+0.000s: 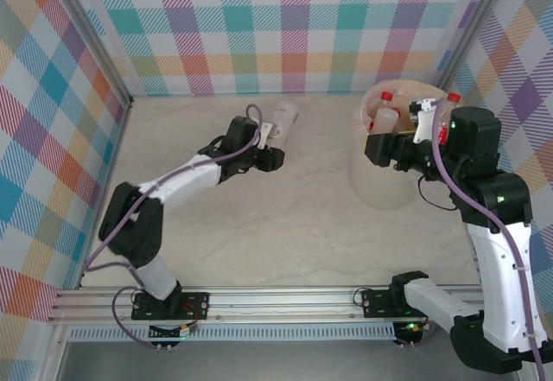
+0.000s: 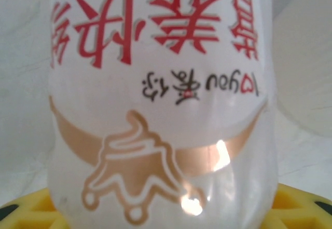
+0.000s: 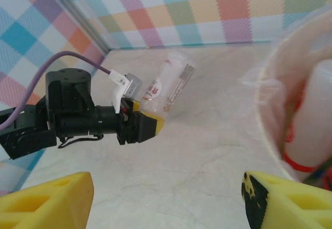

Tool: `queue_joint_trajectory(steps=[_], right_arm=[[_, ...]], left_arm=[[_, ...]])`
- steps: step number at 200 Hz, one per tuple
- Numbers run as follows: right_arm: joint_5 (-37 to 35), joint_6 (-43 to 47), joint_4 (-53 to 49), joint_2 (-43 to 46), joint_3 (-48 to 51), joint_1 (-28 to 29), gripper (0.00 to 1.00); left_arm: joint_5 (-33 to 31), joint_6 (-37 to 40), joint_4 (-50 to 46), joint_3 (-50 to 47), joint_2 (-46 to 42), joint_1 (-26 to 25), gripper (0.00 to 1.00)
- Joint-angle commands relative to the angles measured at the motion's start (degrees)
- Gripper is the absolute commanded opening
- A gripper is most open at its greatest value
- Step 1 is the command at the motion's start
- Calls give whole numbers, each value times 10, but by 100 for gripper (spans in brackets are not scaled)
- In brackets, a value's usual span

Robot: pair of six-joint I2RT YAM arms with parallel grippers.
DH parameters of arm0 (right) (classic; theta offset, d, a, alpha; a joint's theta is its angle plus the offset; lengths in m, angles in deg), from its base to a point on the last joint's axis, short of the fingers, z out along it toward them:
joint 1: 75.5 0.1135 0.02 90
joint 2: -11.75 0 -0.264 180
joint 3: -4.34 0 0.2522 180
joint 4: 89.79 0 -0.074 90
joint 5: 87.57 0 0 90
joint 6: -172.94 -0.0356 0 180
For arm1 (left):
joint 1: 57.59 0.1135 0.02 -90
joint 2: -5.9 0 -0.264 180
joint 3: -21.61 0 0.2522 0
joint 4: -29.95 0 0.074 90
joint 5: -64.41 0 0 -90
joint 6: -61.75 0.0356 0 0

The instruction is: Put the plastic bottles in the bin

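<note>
Beyond left gripper (image 1: 276,146) and right gripper (image 1: 371,149) I see back wall (image 1: 294,27): pastel plaid panel, teal, orange, pink, purple, yellow checks. Same plaid on left wall (image 1: 43,139), outboard of left gripper, and on right wall (image 1: 529,53), outboard of right gripper. Grey metal corner posts (image 1: 99,44) at far corners. Under both grippers, tabletop (image 1: 294,234): pale beige, faint marbled veining. Behind them, at near edge, aluminium rail (image 1: 285,299) runs across. Light even, diffuse; shadows soft from where I sit.

Overhead wide; left wrist tight on bottle (image 2: 161,109).
</note>
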State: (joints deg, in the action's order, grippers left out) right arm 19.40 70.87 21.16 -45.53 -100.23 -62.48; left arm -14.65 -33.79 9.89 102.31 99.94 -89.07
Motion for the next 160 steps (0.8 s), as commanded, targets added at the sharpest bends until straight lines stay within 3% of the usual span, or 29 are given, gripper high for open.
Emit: queue_joint_trajectory(steps=[1,12,45,89,160], right_arm=[[61,-15,59,-29,1,7,76],[62,-15,56,-55,-17,7,77],[159,-63,128,-119,-16,7,86],[170,-95,174,-183,-8,34,100],[166,-89,193,-264,-14,77,99]], left_arm=[[52,-37,113,-60,-60,-19,50],[45,-37,134,-89,-98,-33,50],[7,-56,232,-176,-193,-81,50],[-4,-54,226,-166,-197,-127,51],[-5,-38,225,-146,-206,-143,51]])
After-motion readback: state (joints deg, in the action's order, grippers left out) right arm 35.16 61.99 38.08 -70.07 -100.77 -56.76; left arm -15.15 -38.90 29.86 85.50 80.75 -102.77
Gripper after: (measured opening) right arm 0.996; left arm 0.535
